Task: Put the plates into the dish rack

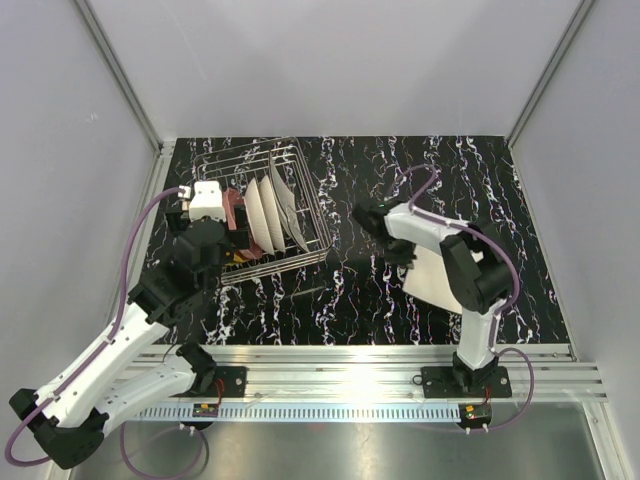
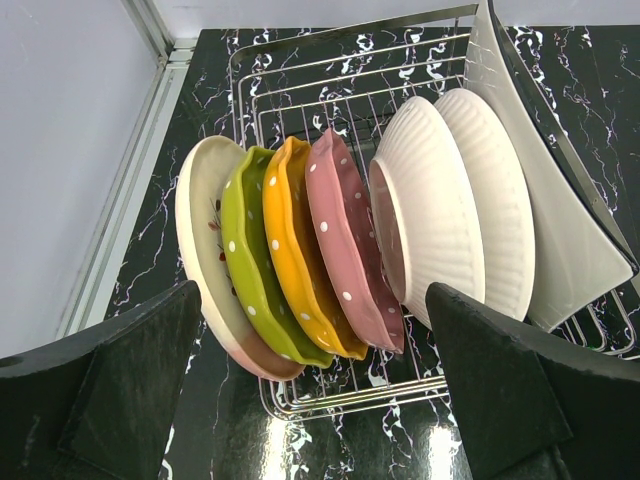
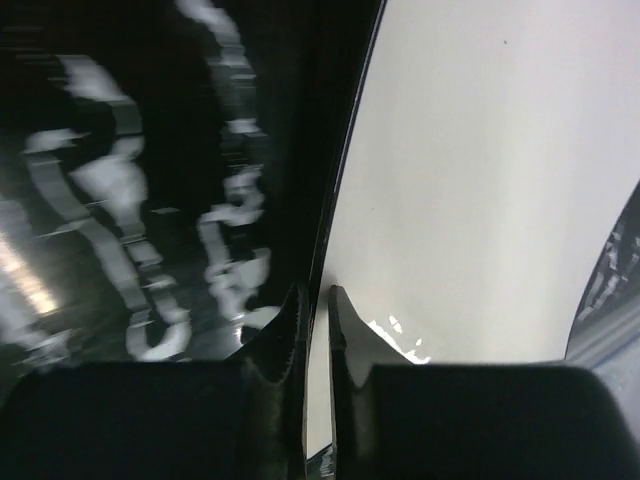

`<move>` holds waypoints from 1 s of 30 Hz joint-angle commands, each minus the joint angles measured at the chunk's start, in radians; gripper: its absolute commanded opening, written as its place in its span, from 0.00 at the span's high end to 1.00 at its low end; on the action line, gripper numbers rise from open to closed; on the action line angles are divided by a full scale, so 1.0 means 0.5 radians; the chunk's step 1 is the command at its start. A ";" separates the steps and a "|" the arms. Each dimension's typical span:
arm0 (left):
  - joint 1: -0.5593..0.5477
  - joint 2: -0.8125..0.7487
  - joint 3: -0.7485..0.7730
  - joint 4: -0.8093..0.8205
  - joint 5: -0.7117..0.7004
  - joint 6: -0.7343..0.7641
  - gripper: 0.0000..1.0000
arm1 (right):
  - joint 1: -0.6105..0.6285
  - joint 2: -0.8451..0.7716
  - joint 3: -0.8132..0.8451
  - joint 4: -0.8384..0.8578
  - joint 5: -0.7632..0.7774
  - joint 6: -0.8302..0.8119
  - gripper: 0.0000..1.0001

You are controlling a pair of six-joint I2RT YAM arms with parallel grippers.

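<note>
Top external view: the dish rack sits on the black marbled counter toward its far left, with a row of plates standing on edge inside it. The left pincer is at the rack's left end. On the right side, well apart from the rack, a loose white plate lies on the counter partly under the right arm, and the right pincer is at that plate's left edge.

Left wrist view: the left pincer is spread wide, its two dark fingers at the lower corners with nothing between them. Beyond them the dish rack holds seven plates upright and close together. From left to right they are a brown-rimmed white plate, a lime-green plate, an orange plate, a pink plate, two ribbed white plates and a squarish white plate leaning against the rack's right end. The coloured ones carry small white dots.

Right wrist view: the right pincer is nearly closed, pinching the thin rim of the loose white plate, one finger on each face. The plate fills the right half of the picture; the counter appears blurred on the left.
</note>
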 commanded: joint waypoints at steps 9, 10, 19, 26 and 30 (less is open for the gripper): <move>0.006 -0.035 0.074 0.051 0.004 -0.018 0.01 | 0.495 0.071 0.325 0.084 -0.158 0.262 1.00; 0.006 -0.038 0.077 0.054 0.013 -0.019 0.01 | 0.502 0.007 0.325 0.093 -0.146 0.262 1.00; 0.003 -0.066 0.104 0.014 0.145 -0.135 0.01 | 0.508 -0.337 0.301 0.178 -0.158 0.207 1.00; 0.000 -0.056 0.237 -0.304 0.847 -0.582 0.01 | 0.508 -0.453 0.224 0.170 -0.161 0.167 0.87; -0.037 -0.179 0.099 -0.262 1.203 -0.803 0.01 | 0.422 -0.561 0.074 0.233 -0.166 0.198 0.39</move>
